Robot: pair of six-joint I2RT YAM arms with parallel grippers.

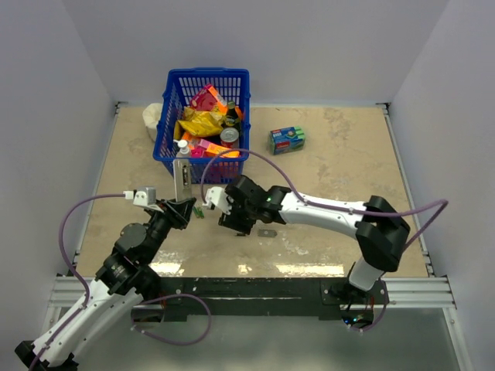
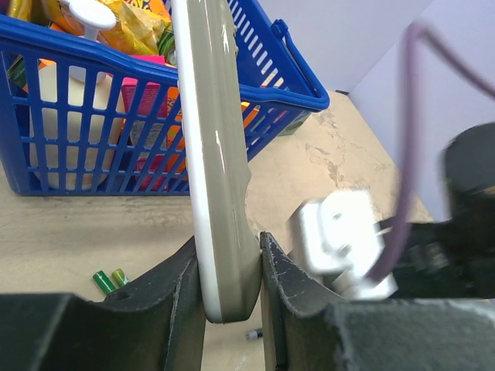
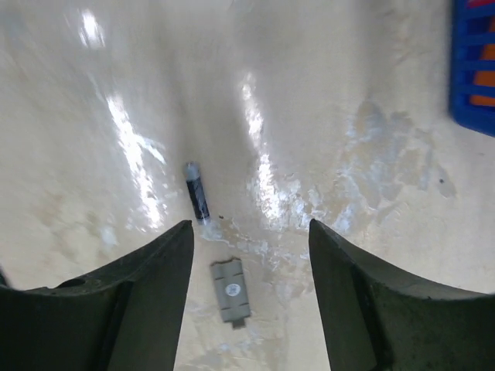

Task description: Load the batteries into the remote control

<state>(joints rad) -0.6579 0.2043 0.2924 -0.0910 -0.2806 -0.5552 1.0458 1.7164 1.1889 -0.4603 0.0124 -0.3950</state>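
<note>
While left fingers (image 2: 174, 309) clamp remote (image 2: 216, 154), battery (image 3: 197, 192) lies loose.

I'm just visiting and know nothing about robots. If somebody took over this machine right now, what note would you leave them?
Left gripper: shut on the remote control, clamped at one end.
Right gripper: open, empty, over the table.
One battery and the grey cover lie on the table beneath it.
Done: cover off.
To do: pick up the battery and load it; two green ones are also clearly visible.
</note>
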